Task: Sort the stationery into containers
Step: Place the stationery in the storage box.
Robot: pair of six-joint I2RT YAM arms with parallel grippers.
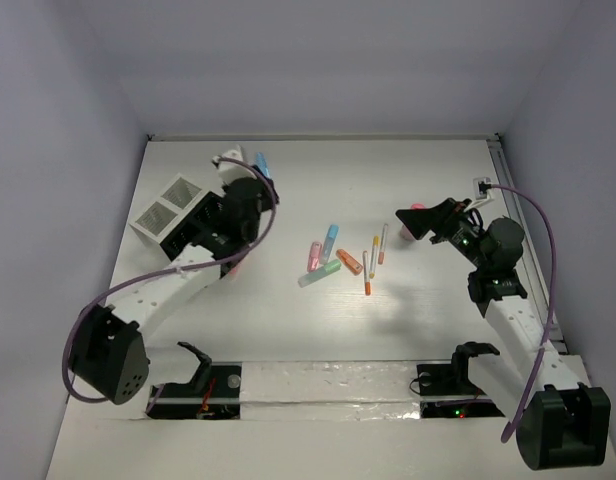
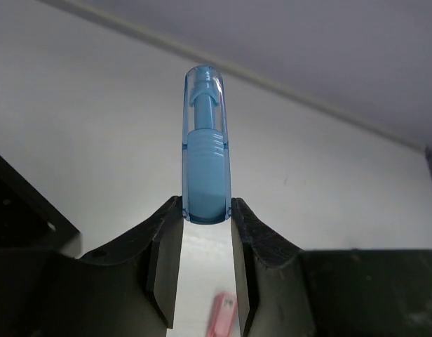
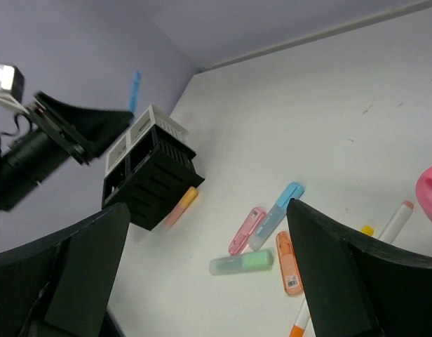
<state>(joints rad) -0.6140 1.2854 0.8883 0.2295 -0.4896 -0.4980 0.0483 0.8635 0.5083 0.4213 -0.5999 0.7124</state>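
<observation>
While the white tabletop (image 1: 318, 180) spreads wide, the black slotted organiser (image 3: 156, 182) sits at its far left, with the white mesh cups (image 1: 171, 207) pressed up beside it. The left pincer (image 2: 206, 208) is up near those containers — clamped on the lower end of a blue marker (image 2: 205, 154), which stands upright between the fingers, clear cap on top, off the surface. The right pincer (image 3: 209, 206) hangs spread wide over the right side, with nothing between its fingers. Close by it sits the small pink cup (image 1: 416, 207).

In the middle lies the loose pile: a second blue marker (image 1: 331, 238) just beside a pink marker (image 1: 314, 254), a green marker (image 1: 318, 274) lying crosswise below them, and an orange marker (image 1: 350, 262) to their right. Then the thin ones — a white pen (image 1: 367, 268) with an orange end, and a second white pen (image 1: 382, 243) near it, both right of the pile. One more pinkish-orange marker (image 3: 181, 205) lies just beside the organiser's base.
</observation>
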